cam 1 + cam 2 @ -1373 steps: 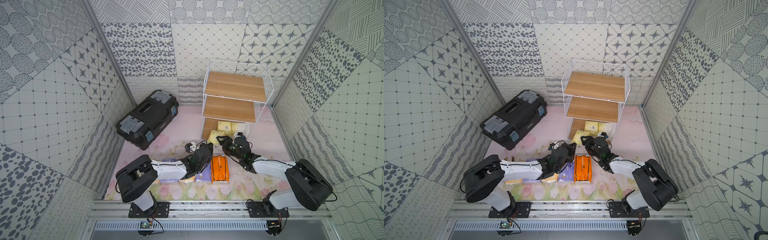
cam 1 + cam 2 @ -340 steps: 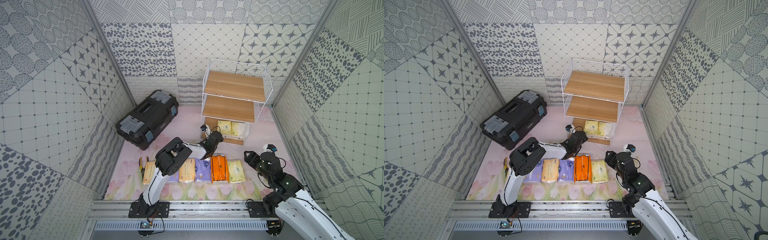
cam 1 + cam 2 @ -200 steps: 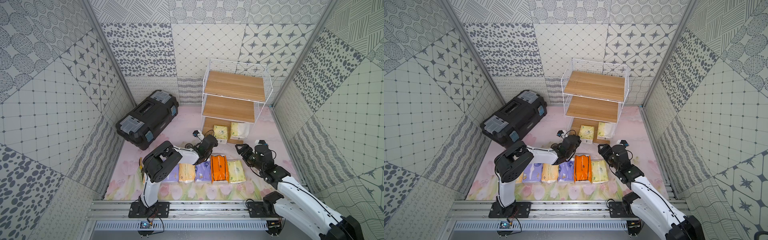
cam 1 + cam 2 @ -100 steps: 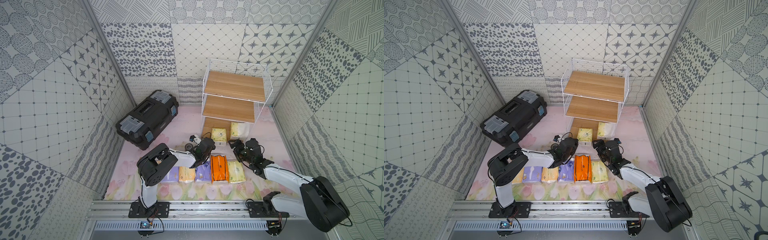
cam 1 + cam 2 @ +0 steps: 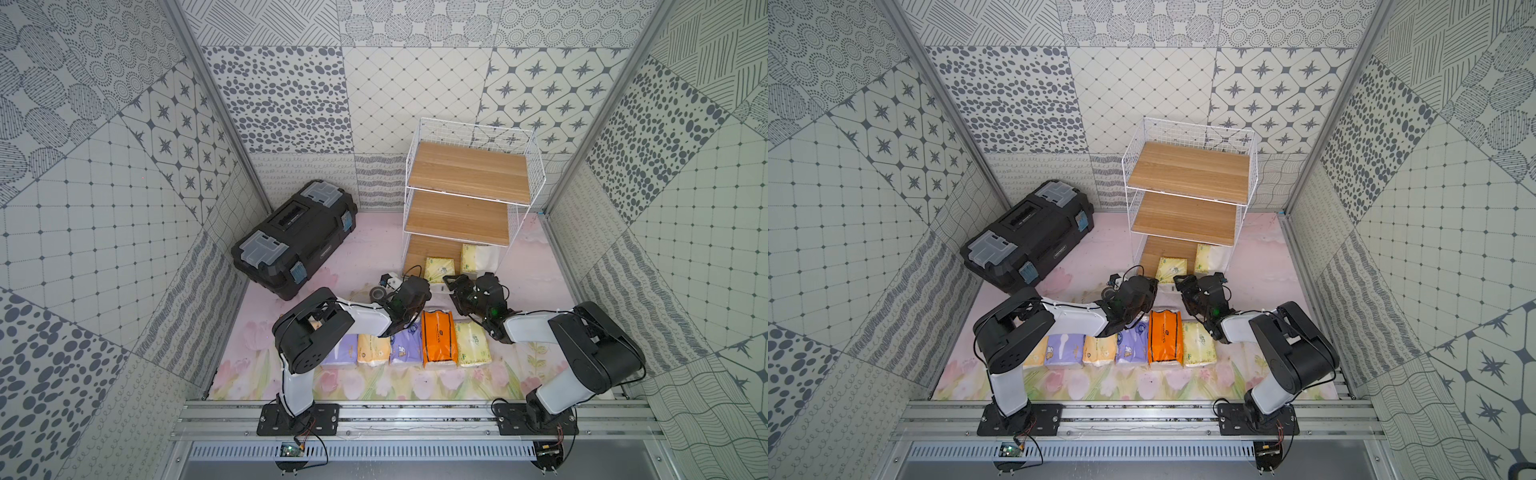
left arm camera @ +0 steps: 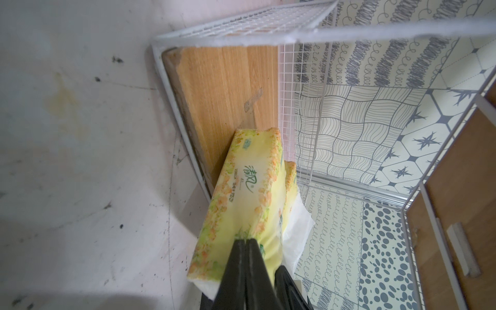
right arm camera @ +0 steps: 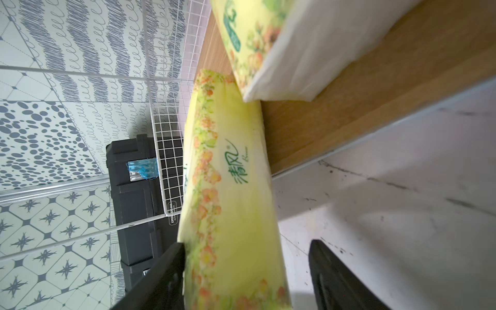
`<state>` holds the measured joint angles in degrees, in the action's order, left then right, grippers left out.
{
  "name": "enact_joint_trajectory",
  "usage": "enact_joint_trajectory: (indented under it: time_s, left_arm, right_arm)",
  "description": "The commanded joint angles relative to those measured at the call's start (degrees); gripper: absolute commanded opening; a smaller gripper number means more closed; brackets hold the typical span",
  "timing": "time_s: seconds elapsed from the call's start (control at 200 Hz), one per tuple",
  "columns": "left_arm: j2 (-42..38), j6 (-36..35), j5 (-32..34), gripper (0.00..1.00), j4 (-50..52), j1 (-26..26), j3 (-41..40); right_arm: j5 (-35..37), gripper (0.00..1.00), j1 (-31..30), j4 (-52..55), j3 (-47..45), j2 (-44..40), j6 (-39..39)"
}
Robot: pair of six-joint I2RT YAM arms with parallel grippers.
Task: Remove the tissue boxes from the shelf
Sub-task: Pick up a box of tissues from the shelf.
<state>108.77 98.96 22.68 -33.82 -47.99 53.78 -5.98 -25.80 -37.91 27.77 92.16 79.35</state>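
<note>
The shelf (image 5: 469, 195) (image 5: 1187, 174) holds two pale yellow-green tissue boxes on its lowest board (image 6: 228, 94). One (image 5: 439, 266) (image 5: 1170, 268) (image 6: 247, 193) (image 7: 230, 201) sticks out over the front edge; the other (image 5: 478, 257) (image 7: 268, 40) lies further in. My left gripper (image 6: 245, 241) (image 5: 428, 286) is shut, pinching the wrapper at the near end of the box that sticks out. My right gripper (image 7: 247, 268) (image 5: 451, 280) is open and straddles the same box, one finger against its side and a gap at the other. Several more boxes lie in a row on the floor, among them a bright orange one (image 5: 438, 338).
A big black toolbox (image 5: 295, 239) (image 7: 134, 174) stands left of the shelf by the wall. A small grey tape roll (image 5: 377, 294) lies beside my left wrist. The shelf's wire sides (image 6: 303, 112) flank the lowest tier. Both upper boards are bare.
My left gripper has dragged the left yellow-green box forward over the shelf's front edge. My right arm swung in from the right and now brackets that box, its jaws narrowing.
</note>
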Motion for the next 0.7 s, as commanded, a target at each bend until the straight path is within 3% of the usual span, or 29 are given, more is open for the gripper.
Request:
enact_joint_trajectory:
  time_s: [0.0, 0.25, 0.33, 0.52, 0.695]
  left_arm:
    - [-0.38, 2.72, -1.41, 0.00, -0.19, -0.55, -0.12]
    - [-1.63, 2.87, -0.75, 0.00, 1.66, -0.88, -0.55]
    - [-2.22, 2.52, -0.62, 0.10, 1.60, -0.91, -0.93]
    - [-4.71, -0.08, -0.84, 0.48, -0.79, -0.90, -3.60]
    - [-10.24, -5.78, -1.22, 0.63, -0.68, -0.88, -7.11]
  right_arm:
    - [-0.09, 0.68, -0.38, -6.99, 1.84, 2.08, 1.93]
    - [0.79, 0.42, -0.34, -8.06, 1.72, 1.96, 1.03]
    - [0.97, 0.36, -0.34, -7.56, 1.25, 0.84, 0.40]
    - [0.59, 0.29, -0.30, -5.15, -0.06, -3.17, -1.48]
    - [-1.47, 0.26, -0.04, -1.47, -2.04, -8.75, -3.26]
